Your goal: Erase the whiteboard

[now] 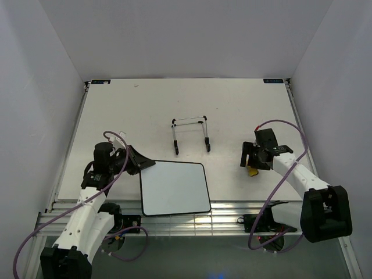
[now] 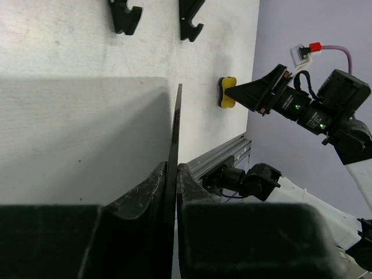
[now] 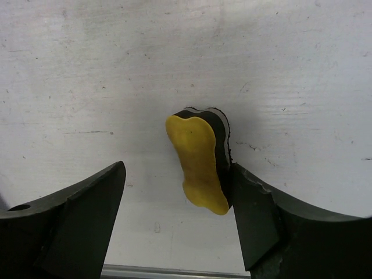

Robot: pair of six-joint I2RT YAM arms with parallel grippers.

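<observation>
- Pinching the thin black-framed edge of the whiteboard [image 1: 174, 189] with the left gripper [image 2: 171, 174], fingers pressed tight.
- Right gripper [image 3: 177, 171] spread wide around a chunky yellow eraser [image 3: 197, 163], dark felt side touching one finger.
- Board blank, glossy white, rounded corners, just nearer than the wire stand [image 1: 190, 132]; eraser off to the stand's right.

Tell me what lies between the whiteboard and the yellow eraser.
Only bare table separates the whiteboard from the eraser, seen in the top view.
</observation>
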